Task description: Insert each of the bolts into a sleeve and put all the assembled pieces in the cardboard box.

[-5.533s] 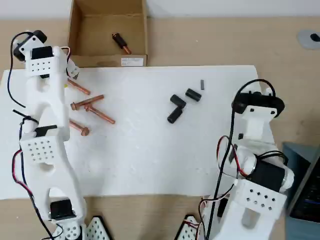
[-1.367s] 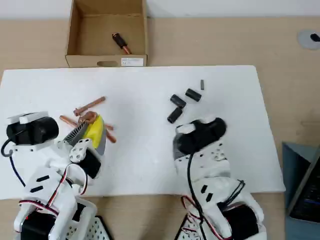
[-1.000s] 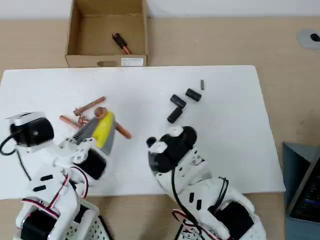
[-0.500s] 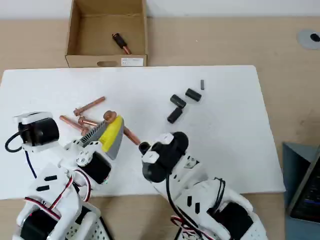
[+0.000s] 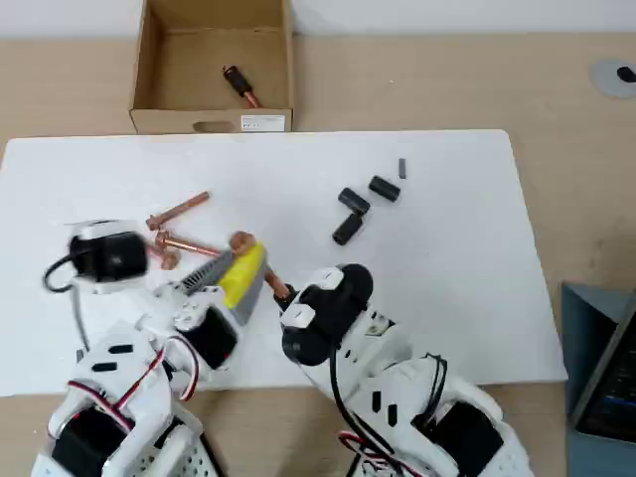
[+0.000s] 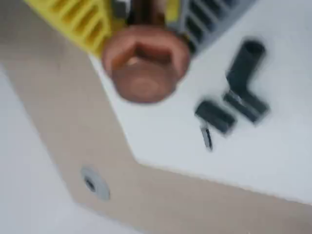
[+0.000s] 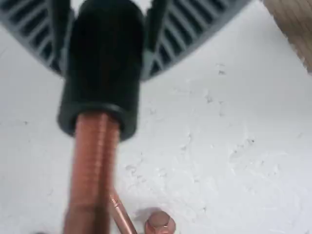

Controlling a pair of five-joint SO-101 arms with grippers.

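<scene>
The left gripper (image 5: 245, 260) has its yellow and grey fingers (image 6: 73, 19) closed on a copper bolt (image 6: 145, 66), clamping the shank just behind the hex head. The right gripper (image 7: 104, 46) grips a black sleeve (image 7: 105, 73) tight between its grey fingers, and the bolt's threaded end sits inside the sleeve's mouth. The two grippers meet over the front part of the white mat (image 5: 447, 288), between the two arms. Other loose bolts (image 5: 179, 210) lie on the mat beside the left arm. Three loose sleeves (image 5: 353, 201) lie close together farther toward the right, with a small dark pin (image 5: 401, 169) near them. The cardboard box (image 5: 214, 121) stands on the counter (image 5: 417, 84) just behind the mat, with one assembled piece (image 5: 240, 86) lying inside it.
</scene>
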